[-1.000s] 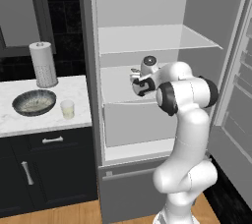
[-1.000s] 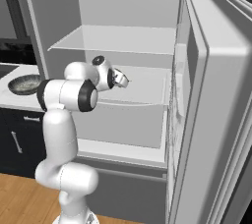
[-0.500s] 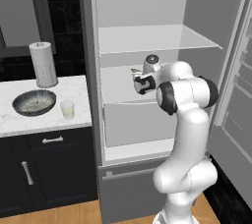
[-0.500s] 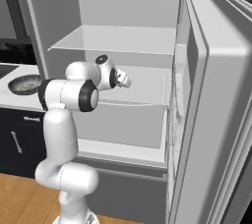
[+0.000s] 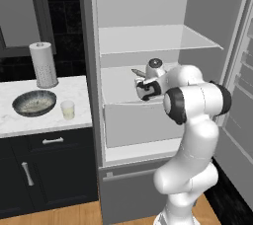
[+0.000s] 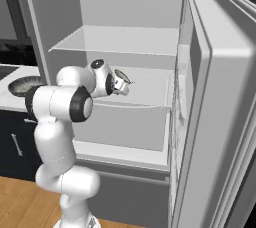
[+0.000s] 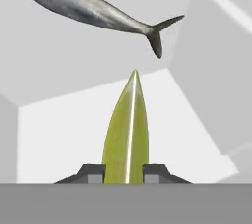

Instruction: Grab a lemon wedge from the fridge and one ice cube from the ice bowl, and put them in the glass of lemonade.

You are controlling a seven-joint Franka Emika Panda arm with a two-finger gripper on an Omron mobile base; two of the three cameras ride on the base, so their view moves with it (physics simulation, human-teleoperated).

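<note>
On the marble counter [image 5: 29, 120] at the far left of the left base view stand a white paper-towel roll [image 5: 43, 64], then the ice bowl [image 5: 34, 103], dark outside and pale speckled inside, and at its 3 o'clock the glass of lemonade [image 5: 67, 110], a small clear tumbler of pale yellow liquid.

Right of these the fridge [image 5: 143, 7] stands open, white shelves inside. The arm bends at the elbow and reaches level over the middle shelf, the gripper [image 5: 140, 90] pointing into the fridge.

The hand view gives what the base views cannot resolve: the lemon wedge [image 7: 126, 132], a slim yellowish-green sliver with a pale ridge, pointing to 12 o'clock, is pinched between the two dark fingertips [image 7: 93, 173]. A grey fish [image 7: 83, 4] lies at the wedge's 11 o'clock, apart from it, tail toward 3 o'clock.

The right base view shows the open door [image 6: 210, 122] at the right and the gripper [image 6: 123, 86] above the middle shelf.
</note>
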